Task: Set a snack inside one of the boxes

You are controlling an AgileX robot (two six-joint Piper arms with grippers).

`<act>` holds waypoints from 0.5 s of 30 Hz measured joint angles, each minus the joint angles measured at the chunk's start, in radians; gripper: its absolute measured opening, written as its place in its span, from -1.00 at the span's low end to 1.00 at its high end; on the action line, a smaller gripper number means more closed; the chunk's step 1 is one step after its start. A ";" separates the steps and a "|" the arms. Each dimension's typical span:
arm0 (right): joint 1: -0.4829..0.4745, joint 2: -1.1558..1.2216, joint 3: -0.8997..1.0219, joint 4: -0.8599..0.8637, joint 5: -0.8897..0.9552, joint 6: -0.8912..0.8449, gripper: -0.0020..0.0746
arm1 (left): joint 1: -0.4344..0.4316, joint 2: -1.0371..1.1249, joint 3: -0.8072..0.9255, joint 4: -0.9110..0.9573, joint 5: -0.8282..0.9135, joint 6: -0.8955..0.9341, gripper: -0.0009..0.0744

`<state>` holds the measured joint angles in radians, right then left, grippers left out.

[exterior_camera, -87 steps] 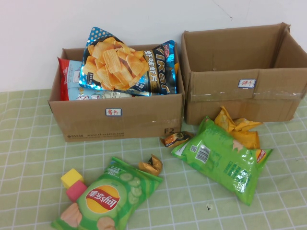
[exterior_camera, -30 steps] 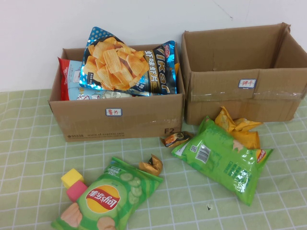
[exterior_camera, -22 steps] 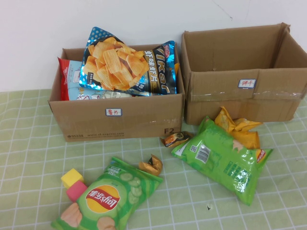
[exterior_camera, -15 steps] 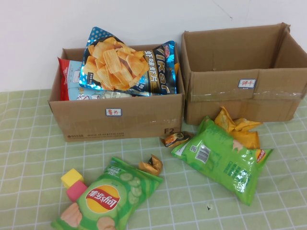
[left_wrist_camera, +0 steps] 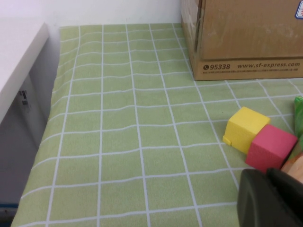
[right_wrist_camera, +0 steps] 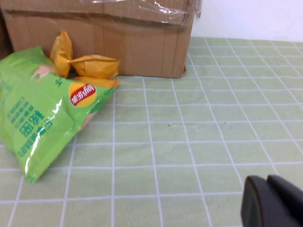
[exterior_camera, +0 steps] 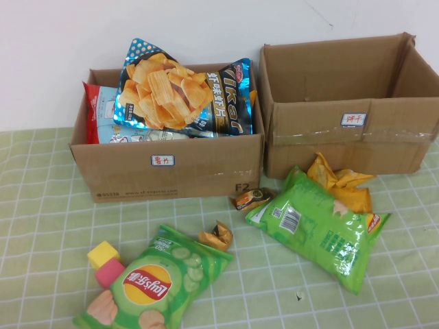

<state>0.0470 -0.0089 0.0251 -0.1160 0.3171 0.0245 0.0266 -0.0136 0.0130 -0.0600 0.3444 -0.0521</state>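
Two open cardboard boxes stand at the back. The left box (exterior_camera: 164,168) holds a blue Vikar chip bag (exterior_camera: 182,92) and other packs. The right box (exterior_camera: 343,144) looks empty. On the cloth lie a green Lay's bag (exterior_camera: 154,284), a second green bag (exterior_camera: 315,226), a yellow bag (exterior_camera: 339,185), a small dark snack (exterior_camera: 252,199) and a small orange snack (exterior_camera: 216,236). Neither gripper shows in the high view. My left gripper (left_wrist_camera: 268,174) is shut and empty, raised above the cloth. My right gripper (right_wrist_camera: 267,180) is shut and empty, over bare cloth, apart from the green bag (right_wrist_camera: 42,104).
A yellow cube (exterior_camera: 103,253) and a pink cube (exterior_camera: 108,273) sit at the front left, next to the Lay's bag. The left wrist view shows the yellow cube (left_wrist_camera: 246,128), the left box's corner (left_wrist_camera: 246,33) and the table's left edge (left_wrist_camera: 47,118).
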 joint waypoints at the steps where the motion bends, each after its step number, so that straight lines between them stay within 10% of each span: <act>1: 0.000 0.000 0.000 0.000 0.002 0.000 -0.95 | 0.000 0.000 0.000 0.000 0.000 0.000 -0.98; 15: 0.000 0.000 -0.003 0.079 0.026 0.003 -0.95 | 0.000 0.000 0.000 0.000 0.000 0.002 -0.98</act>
<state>0.0470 -0.0089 0.0219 -0.0366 0.3429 0.0276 0.0266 -0.0136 0.0130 -0.0600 0.3444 -0.0500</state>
